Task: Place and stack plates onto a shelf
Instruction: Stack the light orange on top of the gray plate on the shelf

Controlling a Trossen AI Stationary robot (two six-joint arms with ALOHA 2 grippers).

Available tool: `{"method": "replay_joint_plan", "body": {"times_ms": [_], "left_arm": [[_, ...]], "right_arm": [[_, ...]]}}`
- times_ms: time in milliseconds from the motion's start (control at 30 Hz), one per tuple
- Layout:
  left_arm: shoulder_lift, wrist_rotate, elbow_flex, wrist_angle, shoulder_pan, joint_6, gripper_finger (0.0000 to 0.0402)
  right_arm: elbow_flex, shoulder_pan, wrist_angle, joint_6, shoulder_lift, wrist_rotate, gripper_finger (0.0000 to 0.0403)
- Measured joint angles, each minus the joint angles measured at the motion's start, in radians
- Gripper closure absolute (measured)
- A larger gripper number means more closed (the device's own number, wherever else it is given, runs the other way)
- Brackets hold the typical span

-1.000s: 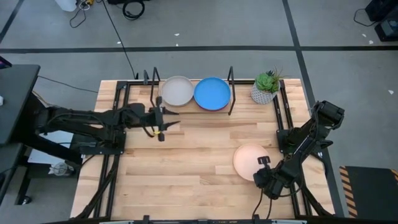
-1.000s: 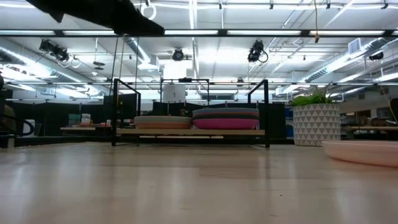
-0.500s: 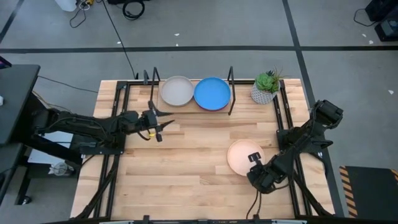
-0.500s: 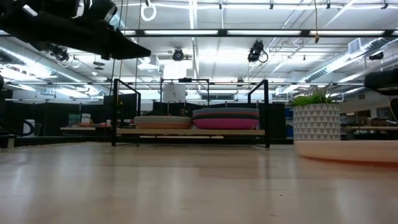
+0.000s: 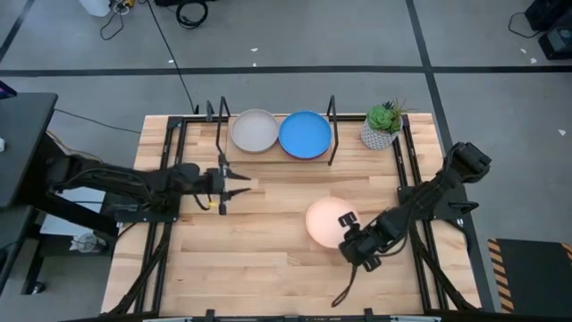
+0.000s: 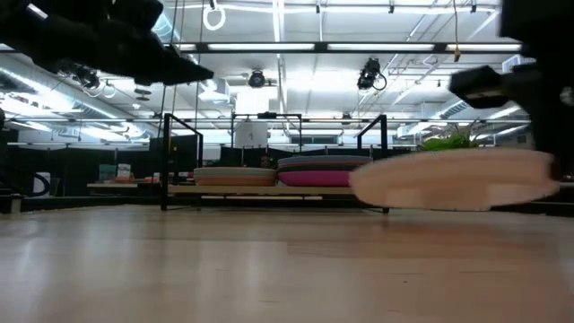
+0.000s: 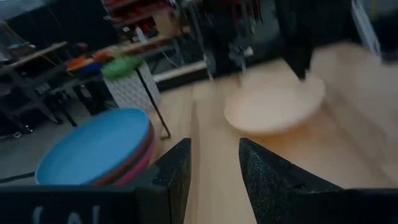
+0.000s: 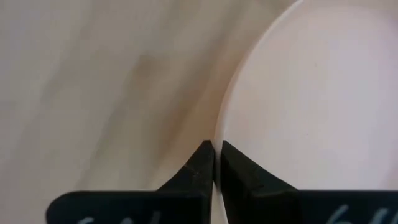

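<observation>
One peach plate (image 5: 325,221) is pinched at its rim by the right gripper (image 5: 350,243) and held clear of the table (image 5: 268,259), near the front right. Farther back, the left gripper (image 5: 234,185) is held over the table's left side with its fingers spread. Beyond it, the shelf (image 5: 279,154) is loaded with two stacks, one topped by a grey plate (image 5: 254,131) and one by a blue plate (image 5: 305,134).

Bright, even overhead strip lighting w/ soft shadows; peach plate (image 6: 453,182) motion-blurred in low view, left wrist view blurry.
</observation>
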Motion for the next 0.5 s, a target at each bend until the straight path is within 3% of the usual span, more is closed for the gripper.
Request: {"method": "replay_joint_plan", "body": {"times_ms": [200,500], "left_arm": [[0.118,-0.088,0.003,0.045,-0.053,0.070,0.0250],[0.300,-0.159,0.123,0.055,-0.113,0.123,0.0168]], "right_arm": [[0.010,-0.079,0.069,-0.047,0.000,0.068,0.0381],[0.010,-0.166,0.152,-0.160,-0.002,-0.059,0.0382]]}}
